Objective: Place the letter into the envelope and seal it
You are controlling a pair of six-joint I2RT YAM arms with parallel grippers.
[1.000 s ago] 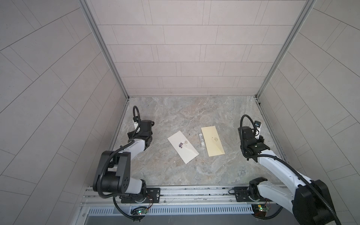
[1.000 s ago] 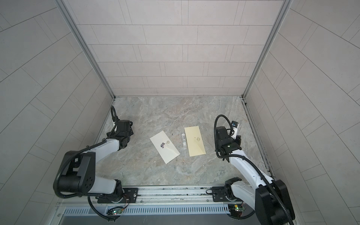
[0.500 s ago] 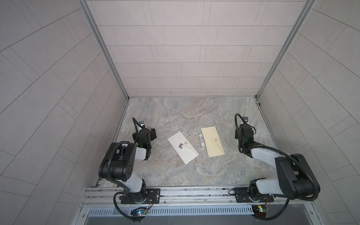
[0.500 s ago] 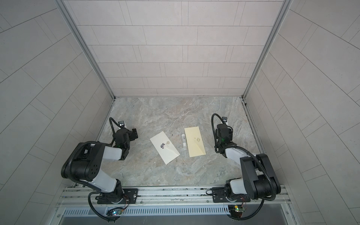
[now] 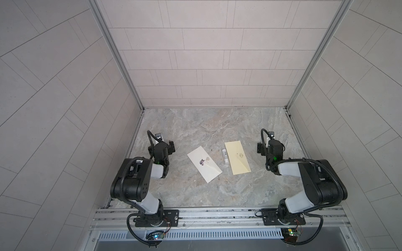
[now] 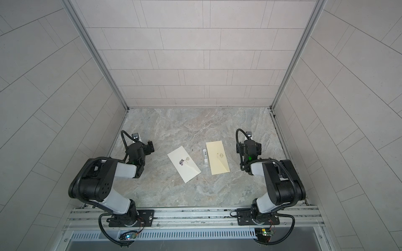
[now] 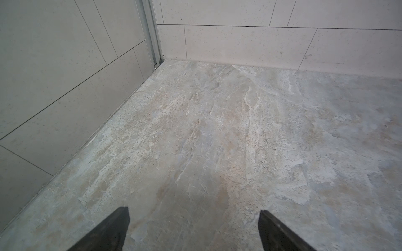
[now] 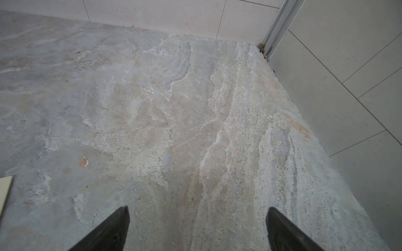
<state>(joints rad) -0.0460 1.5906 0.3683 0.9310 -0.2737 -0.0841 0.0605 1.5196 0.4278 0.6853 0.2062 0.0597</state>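
The left gripper (image 7: 193, 217) has its jaws spread wide with nothing between them, over the bare grey marble-patterned tabletop (image 7: 217, 130). The right gripper (image 8: 198, 209) is likewise wide apart and empty. In both top views the white rectangular paper envelope with a purple mark (image 5: 204, 166) lies flat mid-table, skewed. The pale yellow rectangular paper envelope (image 5: 237, 157) lies flat to its right, apart from it. A small white cylindrical tube (image 5: 225, 154) lies just beside the yellow envelope's left edge; contact cannot be told. Both grippers are well apart from these items.

Pale tiled walls (image 5: 206, 54) enclose a grey marbled floor (image 5: 206, 195).
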